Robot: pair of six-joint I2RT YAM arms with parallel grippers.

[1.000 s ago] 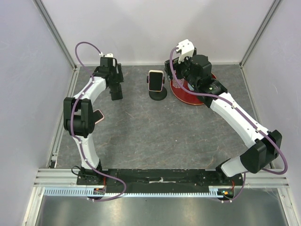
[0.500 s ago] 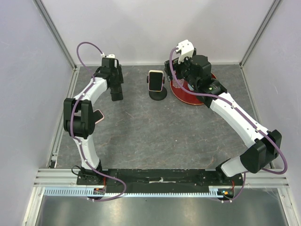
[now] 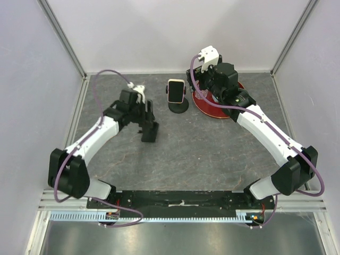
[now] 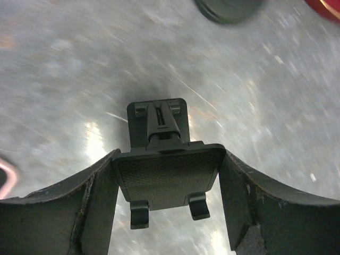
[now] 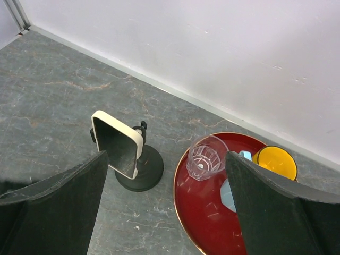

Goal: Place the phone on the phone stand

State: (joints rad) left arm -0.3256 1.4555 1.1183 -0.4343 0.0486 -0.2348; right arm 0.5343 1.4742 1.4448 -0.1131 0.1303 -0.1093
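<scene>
Clamping a black phone cradle (image 4: 169,183), left hand (image 4: 169,159) hangs over worktop (image 3: 212,154); right hand (image 5: 167,156) gapes wide, empty, near mounted phone (image 5: 118,144).

Left wrist view: table (image 4: 276,106) is motion-blurred. Phone stand (image 4: 228,6) is cut by the top edge, so I only get its dark base. Red tray (image 4: 326,5) is clipped at the upper right corner. A pink thing (image 4: 4,175) is cut off at the left edge, can't tell what it is.

Top view: right arm (image 3: 265,127) covers most of the tray. The black cradle (image 4: 167,178) clamped in the left gripper (image 4: 170,155) is just a dark blob there.

Right wrist view: tray runs off the bottom, and the finger (image 5: 287,212) at lower right hides part of the yellow bowl (image 5: 273,162).
</scene>
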